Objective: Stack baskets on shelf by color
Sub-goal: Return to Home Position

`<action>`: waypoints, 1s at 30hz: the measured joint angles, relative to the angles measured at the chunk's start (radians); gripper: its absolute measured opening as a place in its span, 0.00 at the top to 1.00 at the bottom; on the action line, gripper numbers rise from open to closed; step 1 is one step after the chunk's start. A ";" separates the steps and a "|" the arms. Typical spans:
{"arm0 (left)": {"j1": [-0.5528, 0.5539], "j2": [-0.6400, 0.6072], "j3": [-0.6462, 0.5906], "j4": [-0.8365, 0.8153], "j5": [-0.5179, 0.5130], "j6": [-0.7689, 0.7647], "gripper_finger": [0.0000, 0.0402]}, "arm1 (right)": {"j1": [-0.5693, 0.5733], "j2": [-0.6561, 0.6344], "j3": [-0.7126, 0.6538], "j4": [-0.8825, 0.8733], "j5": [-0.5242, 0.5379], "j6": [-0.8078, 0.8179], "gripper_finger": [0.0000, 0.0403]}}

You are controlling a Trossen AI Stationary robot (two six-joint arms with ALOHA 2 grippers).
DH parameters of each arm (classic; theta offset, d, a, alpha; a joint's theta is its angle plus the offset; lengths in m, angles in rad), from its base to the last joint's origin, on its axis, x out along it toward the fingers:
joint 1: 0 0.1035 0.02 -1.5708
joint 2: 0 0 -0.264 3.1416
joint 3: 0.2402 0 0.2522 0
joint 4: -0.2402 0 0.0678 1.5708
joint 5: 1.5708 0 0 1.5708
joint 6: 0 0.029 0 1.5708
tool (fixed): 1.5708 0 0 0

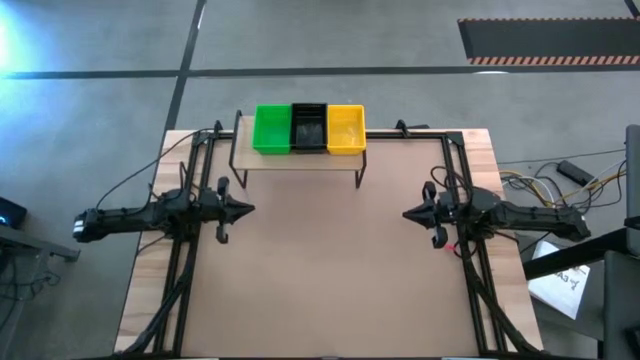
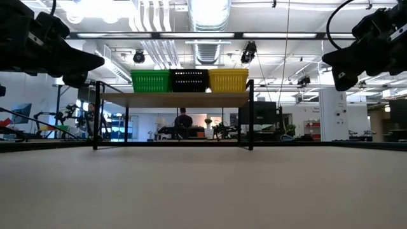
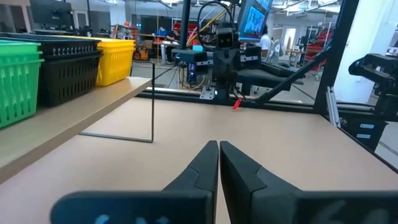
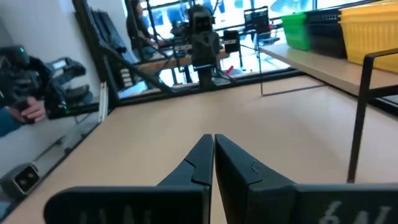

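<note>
- Tabletop of brown board with pale wood edges (image 1: pixel 330 270): it carries the shelf at its far edge and an arm at either side.
- Low light-wood shelf on thin black metal legs (image 1: pixel 300 162): it stands between the arms, nearer the left one, probably so that either can reach it.
- Bright green plastic baskets (image 1: pixel 271 129), black perforated baskets (image 1: pixel 308 128) and yellow plastic baskets (image 1: pixel 346 129): these sit side by side on the shelf, touching, one colour to a pile. I cannot tell how many nest in each. Every basket in view is up here, so the sorting looks finished.
- Left gripper (image 1: pixel 245 209): it hangs over the table's left part, close to the shelf's left end. Its fingers are pressed together on nothing, which I judge a parking pose.
- Right gripper (image 1: pixel 410 214): it mirrors the left one on the right, pressed together and empty.
</note>
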 joint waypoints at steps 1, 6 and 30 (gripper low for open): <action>0.000 0.000 0.000 0.001 0.000 0.000 1.00 | -0.001 0.007 0.000 -0.001 0.003 -0.008 0.98; 0.000 -0.002 0.001 0.009 0.000 0.000 1.00 | -0.001 0.029 0.000 -0.001 0.005 -0.031 0.98; 0.000 -0.001 0.001 0.018 0.000 0.001 1.00 | -0.001 0.035 0.000 0.008 0.004 -0.102 0.98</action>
